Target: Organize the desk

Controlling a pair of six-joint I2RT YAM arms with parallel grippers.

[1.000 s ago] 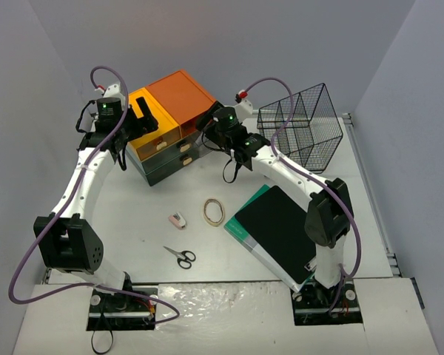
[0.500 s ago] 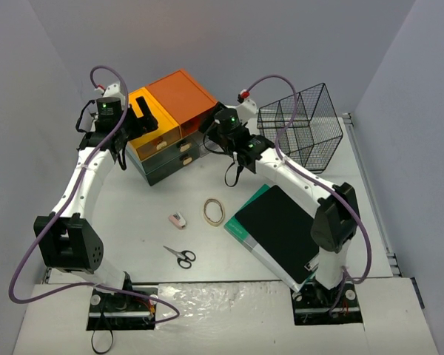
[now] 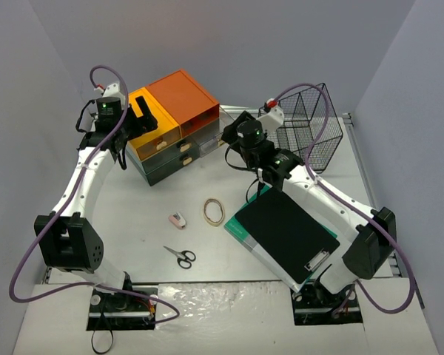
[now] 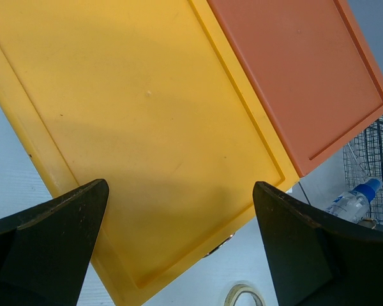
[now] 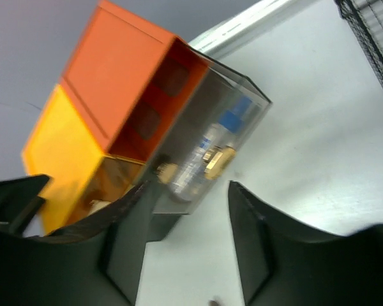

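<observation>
The desk, a flat white tabletop, fills the working area in front of both arm bases and carries every item noted below. At its far left stands a drawer chest with one yellow and one orange top panel over dark drawers. The left gripper hangs over the yellow panel, its jaws spread wide and nothing between them; the left wrist view confirms the yellow surface lies below the fingers, not touching them. The right gripper is just beside the chest's right end, facing it; its fingers stand apart with only bare tabletop and the chest visible between them, so it grasps nothing. Through a clear panel on that end of the chest a bottle with a blue label shows, near brass-coloured knobs. A black wire basket sits at the far right. A black clipboard lies on a green book at the right, in front of the basket. A tape ring, a small pink-and-white item and scissors lie apart from one another in the middle.
</observation>
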